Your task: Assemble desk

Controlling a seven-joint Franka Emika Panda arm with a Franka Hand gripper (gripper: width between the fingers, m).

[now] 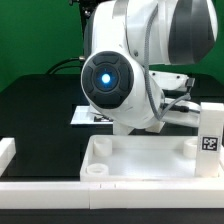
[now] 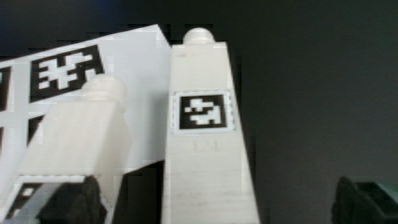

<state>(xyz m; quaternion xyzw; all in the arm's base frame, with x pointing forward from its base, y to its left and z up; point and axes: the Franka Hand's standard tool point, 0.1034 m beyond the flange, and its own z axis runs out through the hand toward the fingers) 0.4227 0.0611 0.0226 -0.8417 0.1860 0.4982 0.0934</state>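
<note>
Exterior view: the arm [image 1: 130, 60] fills most of the frame, with a blue glowing ring on its front. It hangs over the black table [image 1: 40, 110], behind the tabletop [image 1: 150, 158]. The tabletop is white and lies flat with its rim up, at the front of the scene toward the exterior view's right. A round corner socket [image 1: 97, 170] shows at its near corner on the exterior view's left. The low white border wall [image 1: 40, 188] runs along the front, just beside the tabletop. At the tabletop's end on the exterior view's right stands a white upright piece with a tag [image 1: 210, 142]. It is probably a leg, but the edge crops it and I cannot tell whether it is seated. The arm's body hides the fingers here.

Wrist view: the gripper [image 2: 214, 200] is released, with its dark fingers [image 2: 63, 203] spread wide at the two lower corners. The centre leg [image 2: 201, 110] runs lengthwise between them. It is white and square with a black-and-white tag on its face and a rounded tip at the far end. Dark table shows between it and the far-side finger, so there is no grip. A second leg [image 2: 80, 140] lies just beside it, slanted, with its near end by the other finger. The marker board [image 2: 71, 68] lies flat behind both legs, and the second leg overlaps it.
</note>
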